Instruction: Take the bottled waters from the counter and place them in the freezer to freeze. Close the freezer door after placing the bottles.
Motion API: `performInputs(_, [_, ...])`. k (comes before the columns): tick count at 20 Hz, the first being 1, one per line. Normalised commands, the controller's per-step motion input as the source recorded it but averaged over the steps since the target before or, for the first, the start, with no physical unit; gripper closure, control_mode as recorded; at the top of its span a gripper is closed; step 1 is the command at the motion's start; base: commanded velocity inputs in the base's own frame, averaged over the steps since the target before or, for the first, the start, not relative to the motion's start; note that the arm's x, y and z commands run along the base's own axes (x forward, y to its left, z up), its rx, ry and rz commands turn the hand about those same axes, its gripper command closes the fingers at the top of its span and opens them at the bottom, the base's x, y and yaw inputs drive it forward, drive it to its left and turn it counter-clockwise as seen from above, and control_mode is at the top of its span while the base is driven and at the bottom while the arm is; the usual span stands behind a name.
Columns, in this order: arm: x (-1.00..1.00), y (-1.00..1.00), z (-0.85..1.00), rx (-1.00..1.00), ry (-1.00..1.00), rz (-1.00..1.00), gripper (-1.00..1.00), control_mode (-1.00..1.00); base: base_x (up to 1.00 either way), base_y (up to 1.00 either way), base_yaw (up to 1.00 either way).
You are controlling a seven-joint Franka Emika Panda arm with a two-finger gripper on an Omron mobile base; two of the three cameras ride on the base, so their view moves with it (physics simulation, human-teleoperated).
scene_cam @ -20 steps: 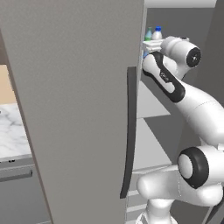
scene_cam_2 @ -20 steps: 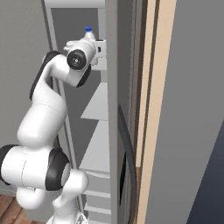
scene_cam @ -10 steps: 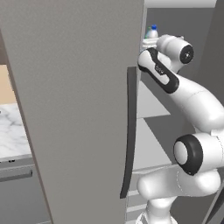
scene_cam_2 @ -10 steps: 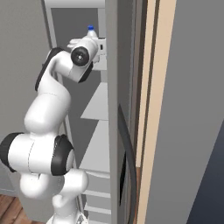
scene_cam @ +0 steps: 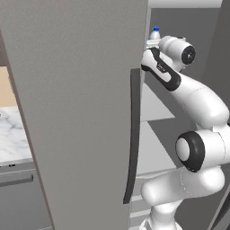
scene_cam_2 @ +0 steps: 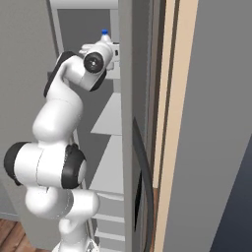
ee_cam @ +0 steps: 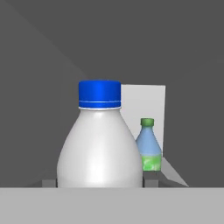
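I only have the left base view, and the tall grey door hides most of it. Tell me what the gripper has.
Observer: In the hand view, the gripper is closed on the white plastic bottle with the blue cap. The bottle is upright between the finger tips.
Operator: Report where the other bottle is.
Observer: The hand view shows the small translucent blue bottle with the green cap standing upright farther back inside the grey freezer, behind the held bottle.
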Motion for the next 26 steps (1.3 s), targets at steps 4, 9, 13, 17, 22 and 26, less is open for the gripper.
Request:
performInputs(4, [0.06, 0.0, -0.09, 0.0, 0.0, 0.0, 1.0, -1.0, 0.0, 0.0, 0.0])
performInputs(9, [0.01, 0.0, -0.11, 0.0, 0.0, 0.0, 1.0, -1.0, 0.0, 0.0, 0.0])
performInputs(13, [0.01, 0.0, -0.14, 0.0, 0.0, 0.0, 1.0, -1.0, 0.0, 0.0, 0.0])
performInputs(17, [0.0, 0.0, -0.14, 0.0, 0.0, 0.0, 1.0, -1.0, 0.0, 0.0, 0.0])
performInputs(22, [0.0, 0.0, -0.14, 0.0, 0.0, 0.0, 1.0, -1.0, 0.0, 0.0, 0.0])
performInputs(26, [0.0, 0.0, -0.14, 0.0, 0.0, 0.0, 1.0, -1.0, 0.0, 0.0, 0.0])
